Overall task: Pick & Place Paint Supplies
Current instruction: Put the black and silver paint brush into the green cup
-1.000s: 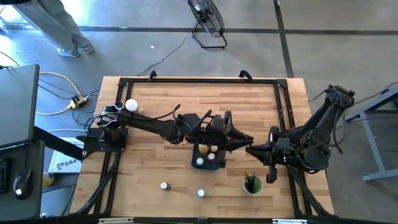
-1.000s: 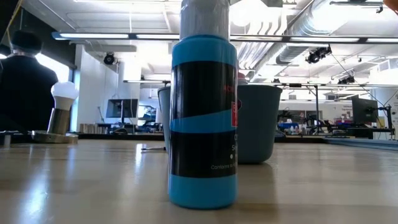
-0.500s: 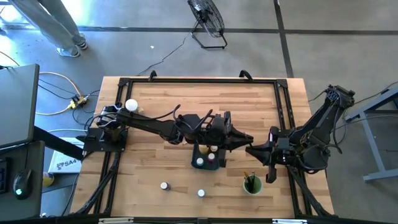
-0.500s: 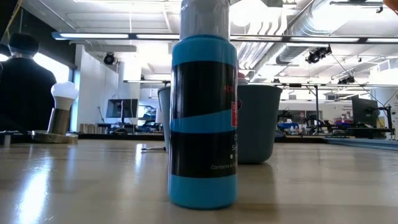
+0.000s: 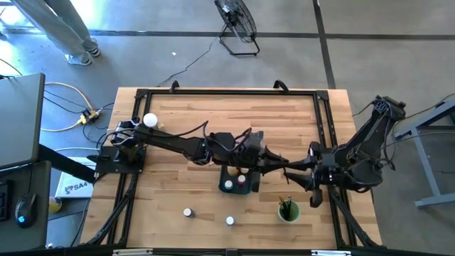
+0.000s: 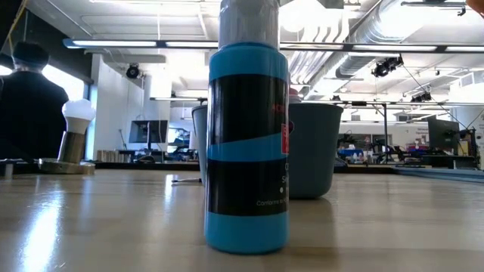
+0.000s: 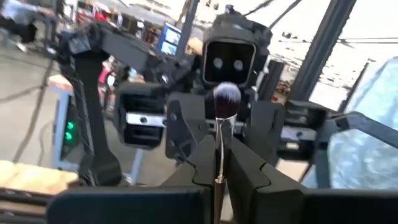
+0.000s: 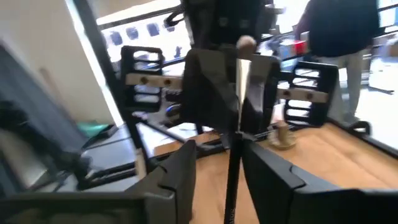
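Pale wooden tabletop (image 5: 178,117) is seen from above, with the blue-grey rectangular tray (image 5: 237,182) of small bottles at centre and the round green cup (image 5: 288,211) nearby; two pale-capped jars (image 5: 188,212) are left standing apart from the tray. A thin brown-handled paintbrush (image 7: 219,158) is pinched between the closed fingers of the left gripper (image 5: 274,161) above the bare table to the tray's right; the right gripper (image 5: 293,169), met tip to tip, is shown with fingers parted around the same brush.

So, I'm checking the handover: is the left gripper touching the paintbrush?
Touching. The left wrist view shows the left gripper shut on the paintbrush, with both fingers pressed against its handle and the bristles pointing away.
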